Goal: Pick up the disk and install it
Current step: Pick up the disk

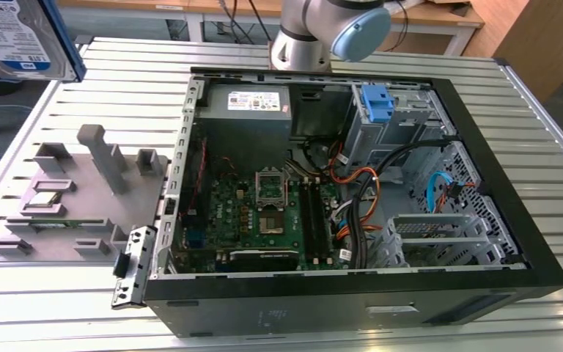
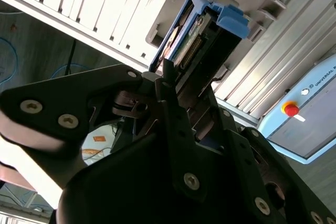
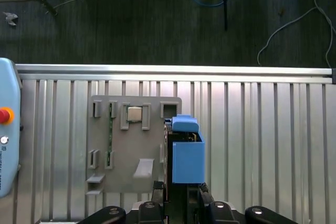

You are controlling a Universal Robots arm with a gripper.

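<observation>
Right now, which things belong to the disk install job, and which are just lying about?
Job in hand:
- disk, clamped in the gripper
- open computer case

Lying about:
- grey parts holder
- chip seated in the holder
- pendant with a red button
- cables on the floor

open computer case [image 1: 292, 312] on slatted table [image 1: 86, 308] | grey fixture plate [image 1: 76, 202] just beside

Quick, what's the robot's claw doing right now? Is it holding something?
Gripper: shut on the disk, holding it up in the air.
</observation>
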